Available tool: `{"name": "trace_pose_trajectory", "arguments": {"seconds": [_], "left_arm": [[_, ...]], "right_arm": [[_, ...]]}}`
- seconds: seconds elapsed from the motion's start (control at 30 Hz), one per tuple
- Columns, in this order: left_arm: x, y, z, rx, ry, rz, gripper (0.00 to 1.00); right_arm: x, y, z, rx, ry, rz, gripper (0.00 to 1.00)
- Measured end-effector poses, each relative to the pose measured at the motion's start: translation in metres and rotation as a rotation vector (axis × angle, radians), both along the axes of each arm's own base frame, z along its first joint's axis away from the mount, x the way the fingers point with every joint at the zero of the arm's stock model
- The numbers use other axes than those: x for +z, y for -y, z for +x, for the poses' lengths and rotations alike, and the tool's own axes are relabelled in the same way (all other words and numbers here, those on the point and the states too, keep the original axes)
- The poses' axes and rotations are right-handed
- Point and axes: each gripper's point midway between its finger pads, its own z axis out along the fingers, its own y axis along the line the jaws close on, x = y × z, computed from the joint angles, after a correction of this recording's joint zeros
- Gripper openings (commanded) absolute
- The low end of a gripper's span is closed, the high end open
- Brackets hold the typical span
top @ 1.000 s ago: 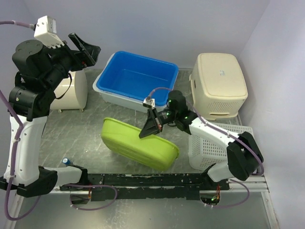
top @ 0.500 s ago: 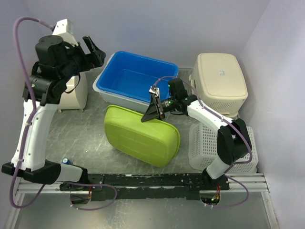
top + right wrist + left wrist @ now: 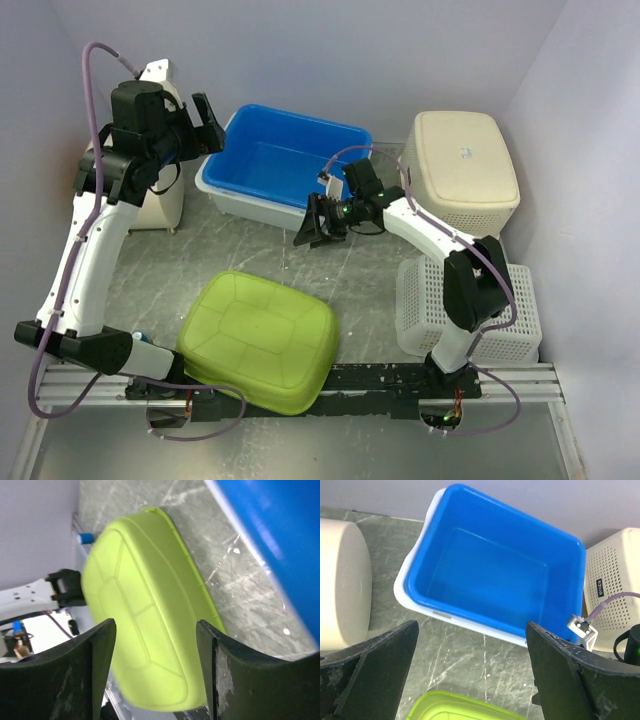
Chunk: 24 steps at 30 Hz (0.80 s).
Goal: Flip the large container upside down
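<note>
We're seeing the green container (image 3: 255, 340) lying bottom-up at lower centre of the top view, ribbed base facing the camera, so we're reading the flip as done.

Right gripper (image 3: 310, 225) is hovering mid-frame, just in front of the blue tub (image 3: 285, 160), fingers spread and gripping nothing. Its wrist view is showing the green base well below the fingers, no contact. Left gripper (image 3: 205, 122) is hanging fully spread at upper left, over the tub's left rim, also empty.

Risks we're flagging:
- The container's near edge is overlapping the black rail (image 3: 400, 378) at the bottom of the frame, beside the left arm's base. We're guessing it's riding on the rail and sitting tilted, so a nudge from either arm could be sliding it off the near edge or tipping it.
- The right gripper is sitting close to the tub's front rim, so a careless pull-back is risking a snag.

Surface: we're looking at a grey marbled tabletop (image 3: 190, 260), apparently smooth, so plastic is probably sliding easily. Plain pale walls are closing in on three sides. A cream bin (image 3: 462, 165) at upper right, a white mesh basket (image 3: 515, 305) at right and a rounded cream container (image 3: 160, 195) at left are crowding the edges.
</note>
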Motion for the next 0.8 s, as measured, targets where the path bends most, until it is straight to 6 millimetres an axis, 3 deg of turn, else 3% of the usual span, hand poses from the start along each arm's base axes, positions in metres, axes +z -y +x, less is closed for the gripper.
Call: {"name": "trace_pose_trajectory", "arguments": {"seconds": [0.27,0.4,0.6,0.8], "left_arm": [[-0.024,-0.007,0.003,0.018,-0.061,0.027,1.0],[-0.03,-0.024,0.007,0.06,-0.08,0.04,1.0],[-0.061,-0.071,0.021,0.172,-0.168,0.075,1.0],[-0.145,-0.149,0.001,0.367,-0.368,0.001,0.97]], "right_arm": [[-0.022,0.006,0.003,-0.007,0.099,-0.144,0.66],[-0.027,0.018,-0.001,-0.038,0.101,-0.209,0.67],[-0.039,0.058,-0.023,-0.129,0.082,-0.344,0.67],[-0.011,0.085,-0.034,-0.232,0.203,-0.358,0.67]]}}
